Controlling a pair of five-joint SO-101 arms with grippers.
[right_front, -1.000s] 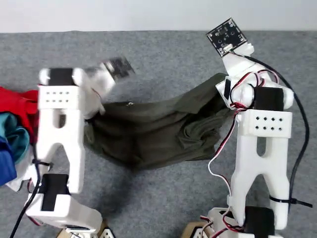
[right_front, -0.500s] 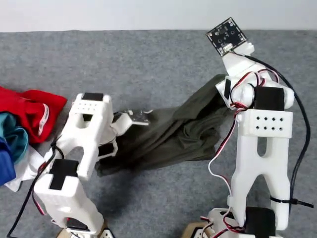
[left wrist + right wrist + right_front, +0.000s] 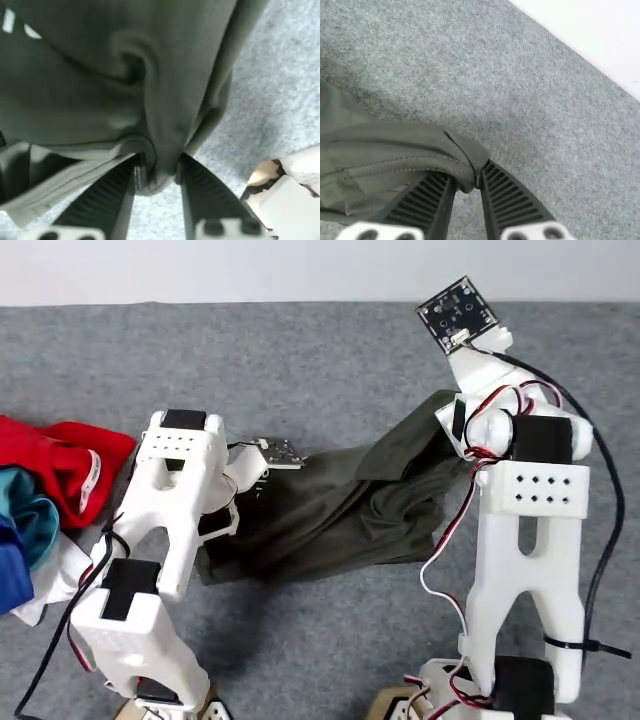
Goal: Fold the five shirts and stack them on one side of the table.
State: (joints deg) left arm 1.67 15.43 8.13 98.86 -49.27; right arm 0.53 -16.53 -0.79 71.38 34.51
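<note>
An olive green shirt [image 3: 330, 510] lies bunched across the middle of the grey table between the two arms. My left gripper [image 3: 156, 172] is partly open around a fold of the olive shirt [image 3: 100, 90] at its left end; in the high view that arm [image 3: 170, 500] stands over the shirt's left edge. My right gripper [image 3: 467, 186] is shut on a corner of the olive shirt [image 3: 385, 150], well above the grey felt. In the high view the right arm [image 3: 520, 500] holds the shirt's upper right corner lifted.
A heap of other shirts, red [image 3: 60, 465], teal [image 3: 35, 520] and blue [image 3: 12, 575], lies at the table's left edge. The grey felt table [image 3: 300, 370] runs to a white wall at the back. The left arm's own white base [image 3: 287, 187] shows in the left wrist view.
The left arm has moved lower and back toward its base. The right arm has kept still.
</note>
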